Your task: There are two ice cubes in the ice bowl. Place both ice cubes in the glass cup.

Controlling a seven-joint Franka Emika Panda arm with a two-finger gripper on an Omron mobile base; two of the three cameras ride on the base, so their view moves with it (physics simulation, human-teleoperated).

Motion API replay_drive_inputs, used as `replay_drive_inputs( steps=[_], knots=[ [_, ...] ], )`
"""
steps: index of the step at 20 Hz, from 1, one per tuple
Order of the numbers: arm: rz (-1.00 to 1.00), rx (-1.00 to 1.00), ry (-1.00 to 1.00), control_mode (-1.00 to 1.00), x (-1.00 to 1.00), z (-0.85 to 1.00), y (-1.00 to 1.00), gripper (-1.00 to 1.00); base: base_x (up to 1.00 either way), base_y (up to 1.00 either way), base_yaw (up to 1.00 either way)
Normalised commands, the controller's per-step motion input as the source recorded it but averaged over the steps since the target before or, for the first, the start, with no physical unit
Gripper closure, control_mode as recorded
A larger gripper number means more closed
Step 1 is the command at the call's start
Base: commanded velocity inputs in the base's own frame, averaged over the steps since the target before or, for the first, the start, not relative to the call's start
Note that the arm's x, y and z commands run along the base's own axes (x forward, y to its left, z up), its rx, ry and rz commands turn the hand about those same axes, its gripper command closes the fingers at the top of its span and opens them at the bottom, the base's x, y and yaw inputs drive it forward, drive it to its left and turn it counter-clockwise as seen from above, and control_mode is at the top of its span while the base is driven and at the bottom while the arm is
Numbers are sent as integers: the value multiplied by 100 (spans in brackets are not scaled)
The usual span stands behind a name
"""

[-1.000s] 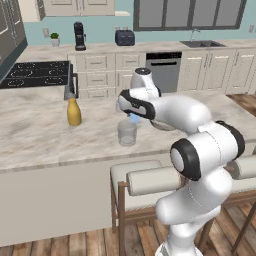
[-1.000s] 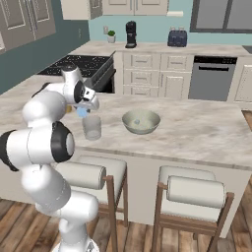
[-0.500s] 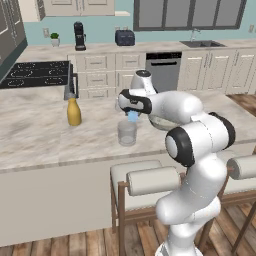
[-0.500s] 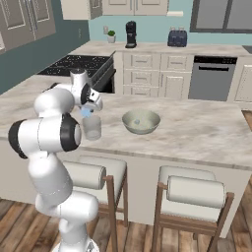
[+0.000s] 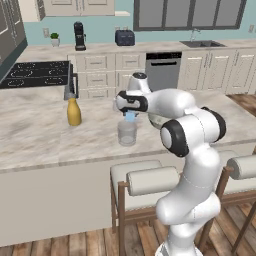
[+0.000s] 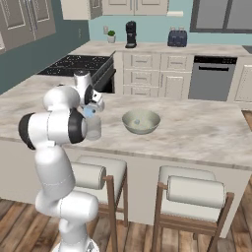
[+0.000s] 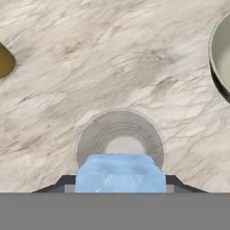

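My gripper (image 5: 131, 115) hangs just above the glass cup (image 5: 127, 134), shut on a pale-blue ice cube (image 5: 131, 116). In the hand view the ice cube (image 7: 120, 170) sits between the dark fingers (image 7: 66, 182), directly over the open mouth of the glass cup (image 7: 120, 137), which looks empty. From the right base view the gripper (image 6: 89, 112) and its ice cube (image 6: 88, 112) are over the glass cup (image 6: 93, 129), and the ice bowl (image 6: 141, 121) stands a short way to the right. Whether an ice cube lies in the bowl is too faint to tell.
A yellow bottle (image 5: 74, 111) stands on the marble island left of the cup, and its edge shows in the hand view (image 7: 5, 60). The bowl's rim (image 7: 220, 54) is near the cup. Two stools (image 6: 189, 194) stand along the island's front edge.
The arm's elbow has swung round and the hand has sunk slightly over the glass cup, still holding the ice cube. Cup, bowl and bottle have not moved.
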Motion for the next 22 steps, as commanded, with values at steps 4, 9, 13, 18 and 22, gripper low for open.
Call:
replay_drive_inputs(
  steps=[4, 9, 13, 18, 22],
  knots=[
    [0, -1, 0, -100, 4, -42, 2, 100, 0, 0, 0],
    [0, -1, 0, -100, 3, -35, 1, 100, 0, 0, 0],
    [0, 0, 0, -100, 18, -18, 0, 100, 0, 0, 0],
    [0, 0, 0, -100, 30, -2, 0, 100, 0, 0, 0],
    [0, 0, 0, -100, 28, -6, 0, 100, 0, 0, 0]
  ],
)
